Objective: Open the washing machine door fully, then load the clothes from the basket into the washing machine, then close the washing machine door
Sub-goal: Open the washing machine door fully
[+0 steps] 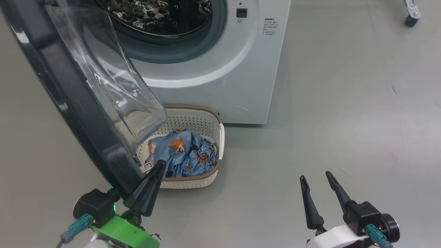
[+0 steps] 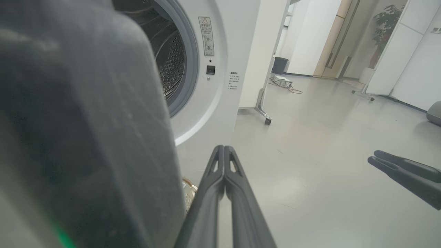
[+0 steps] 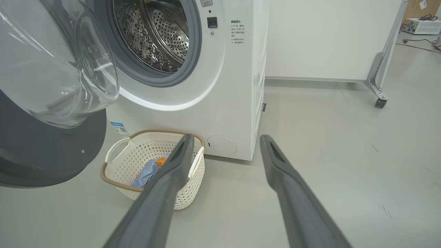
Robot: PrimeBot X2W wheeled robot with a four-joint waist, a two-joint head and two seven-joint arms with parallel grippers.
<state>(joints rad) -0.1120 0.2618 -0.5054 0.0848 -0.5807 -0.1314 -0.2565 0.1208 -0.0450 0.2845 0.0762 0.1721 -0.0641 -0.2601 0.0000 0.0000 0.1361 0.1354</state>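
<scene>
You get bright, even light from above w/ soft shadows only: a faint one on the floor (image 1: 344, 120) beside the washing machine (image 1: 220, 69) and under the basket (image 1: 193, 184). Glare streaks cross the glass of the washing machine door (image 1: 113, 86), and the steel drum (image 3: 162, 38) sparkles w/ reflections. In your left wrist view the door's black rim sits so close it's a blurred, grainy mass; both wrist views bend straight lines near the edges, and the right gripper (image 3: 226, 139) looks soft up close.

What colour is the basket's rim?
The rim is brown, on a cream-white basket; clearest in the right wrist view.
</scene>
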